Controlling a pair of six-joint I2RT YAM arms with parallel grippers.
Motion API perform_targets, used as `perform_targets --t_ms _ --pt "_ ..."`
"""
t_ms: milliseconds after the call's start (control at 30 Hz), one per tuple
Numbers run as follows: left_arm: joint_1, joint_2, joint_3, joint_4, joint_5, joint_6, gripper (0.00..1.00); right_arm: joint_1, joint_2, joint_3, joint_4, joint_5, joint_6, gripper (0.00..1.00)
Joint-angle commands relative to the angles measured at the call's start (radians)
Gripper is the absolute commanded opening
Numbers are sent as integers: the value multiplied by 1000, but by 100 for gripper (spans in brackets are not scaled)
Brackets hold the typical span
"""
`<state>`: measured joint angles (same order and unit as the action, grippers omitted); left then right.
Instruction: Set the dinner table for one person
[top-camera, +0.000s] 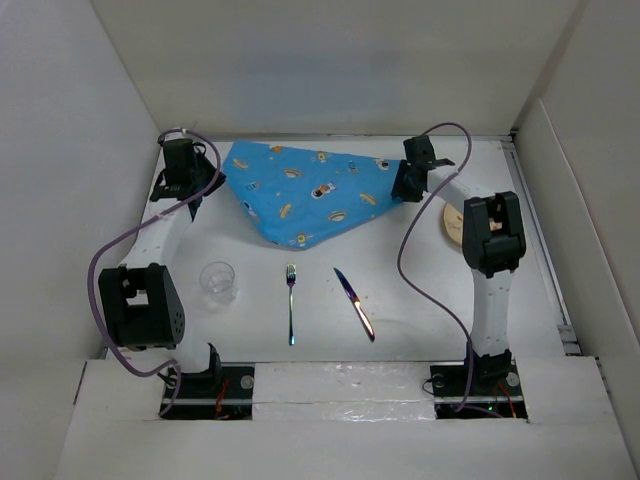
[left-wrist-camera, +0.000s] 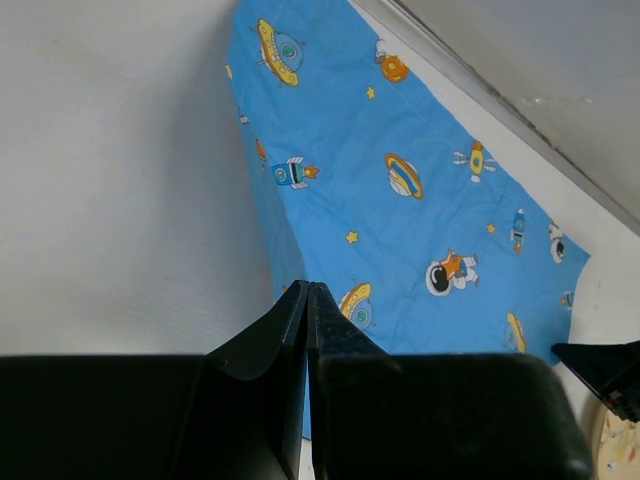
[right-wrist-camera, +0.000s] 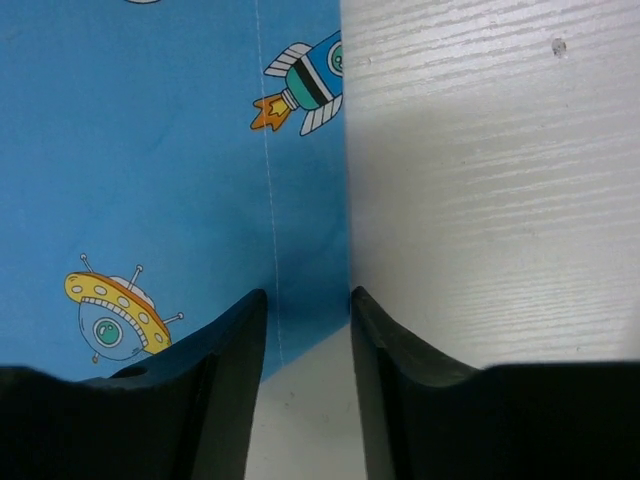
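Note:
A blue placemat (top-camera: 310, 190) with space cartoons lies bunched into a triangle at the back of the white dinner table (top-camera: 430, 310). My left gripper (top-camera: 197, 190) is at the mat's left corner. In the left wrist view it (left-wrist-camera: 307, 285) is shut, and the placemat's (left-wrist-camera: 420, 190) raised edge runs into its tips. My right gripper (top-camera: 405, 190) is at the mat's right corner. In the right wrist view it (right-wrist-camera: 308, 295) is open, straddling the cloth's (right-wrist-camera: 150, 150) corner edge. A fork (top-camera: 291, 300), a knife (top-camera: 354, 303) and a clear glass (top-camera: 218, 280) lie near the front.
A beige plate (top-camera: 450, 222) sits at the right, partly hidden behind my right arm; its rim (left-wrist-camera: 620, 450) also shows in the left wrist view. White walls enclose the table at the back and both sides. Purple cables loop beside both arms.

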<state>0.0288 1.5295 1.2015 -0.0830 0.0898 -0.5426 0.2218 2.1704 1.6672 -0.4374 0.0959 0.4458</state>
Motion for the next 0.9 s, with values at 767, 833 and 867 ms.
perform_targets --t_ms 767,833,867 --pt "31 -264 -28 61 -128 13 0 54 -527 -17 79 -30 -134 0" --pt "31 -256 -28 60 -131 13 0 44 -531 12 69 -44 -140 0" --pt "31 -243 -25 58 -128 12 0 30 -523 8 84 -44 -144 0"
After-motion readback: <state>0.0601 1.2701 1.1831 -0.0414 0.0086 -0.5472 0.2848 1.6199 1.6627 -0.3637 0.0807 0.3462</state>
